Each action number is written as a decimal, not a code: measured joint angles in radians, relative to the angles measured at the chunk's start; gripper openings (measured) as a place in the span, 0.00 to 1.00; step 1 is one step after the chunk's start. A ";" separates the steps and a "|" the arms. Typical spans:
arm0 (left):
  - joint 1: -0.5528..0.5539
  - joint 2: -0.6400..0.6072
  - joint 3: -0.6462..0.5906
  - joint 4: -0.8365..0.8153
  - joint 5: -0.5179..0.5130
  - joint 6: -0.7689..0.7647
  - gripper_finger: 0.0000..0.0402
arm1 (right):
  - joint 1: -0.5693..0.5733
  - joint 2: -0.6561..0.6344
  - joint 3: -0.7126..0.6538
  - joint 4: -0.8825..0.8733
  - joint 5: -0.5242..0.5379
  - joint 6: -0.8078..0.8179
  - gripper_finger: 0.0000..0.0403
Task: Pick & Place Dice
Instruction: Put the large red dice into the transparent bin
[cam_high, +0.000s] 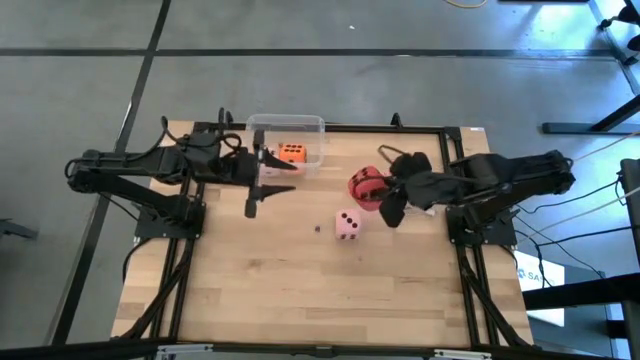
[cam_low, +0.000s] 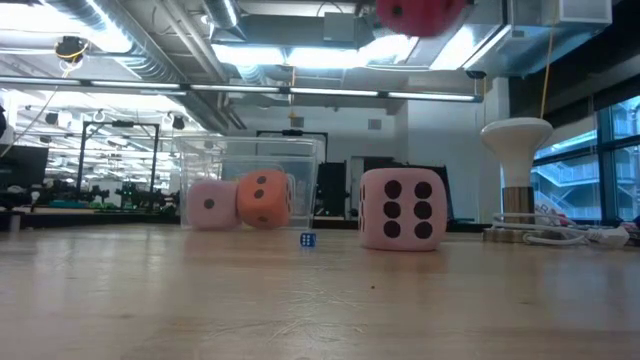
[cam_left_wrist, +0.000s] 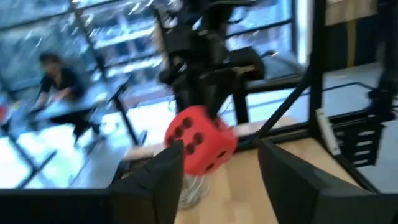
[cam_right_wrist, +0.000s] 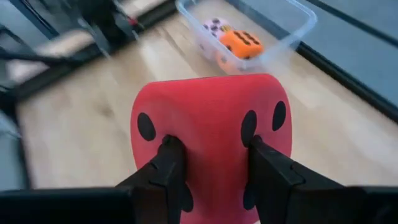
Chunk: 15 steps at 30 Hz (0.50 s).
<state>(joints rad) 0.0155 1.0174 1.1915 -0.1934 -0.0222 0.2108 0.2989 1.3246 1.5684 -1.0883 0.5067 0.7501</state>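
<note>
A red die (cam_right_wrist: 211, 124) with dark pips hangs high over the table, with my right gripper (cam_right_wrist: 217, 168) shut on it; it also shows in the high view as the red die (cam_high: 364, 186) and at the top of the low view as the red die (cam_low: 420, 12). A pale pink die (cam_high: 348, 225) rests on the table below it. An orange die (cam_high: 292, 152) and a pink die (cam_low: 212, 205) lie in the clear tub (cam_high: 312, 128) at the far edge. My left gripper (cam_left_wrist: 221, 180) stands open beside the tub, pointing level toward the red die, with nothing between its fingers. My right gripper pinches the red die between its two fingers, which sink into the soft sides (cam_right_wrist: 186, 146) at the end nearest the wrist. The fingers slant down from the table's right side. The die is lifted clear of the table, slightly tilted.
A tiny blue speck (cam_low: 307, 239) lies on the wood left of the pale pink die. A black frame (cam_high: 330, 130) runs around the table's edges. The near half of the table (cam_high: 320, 300) shows bare wood. A person sits in the room beyond, seen in the left wrist view.
</note>
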 joint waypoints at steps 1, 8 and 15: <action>-0.002 0.005 0.000 0.018 0.026 0.021 0.51 | 0.003 -0.010 0.000 0.022 -0.004 0.007 0.33; -0.017 0.055 0.000 0.065 0.104 0.099 0.71 | 0.006 -0.037 0.001 0.190 -0.062 0.008 0.32; -0.017 0.093 0.000 0.064 0.080 0.231 0.83 | 0.006 -0.037 0.001 0.273 -0.102 0.014 0.32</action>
<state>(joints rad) -0.0013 1.1099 1.1912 -0.1298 0.0578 0.4416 0.3050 1.2881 1.5692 -0.8155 0.4042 0.7639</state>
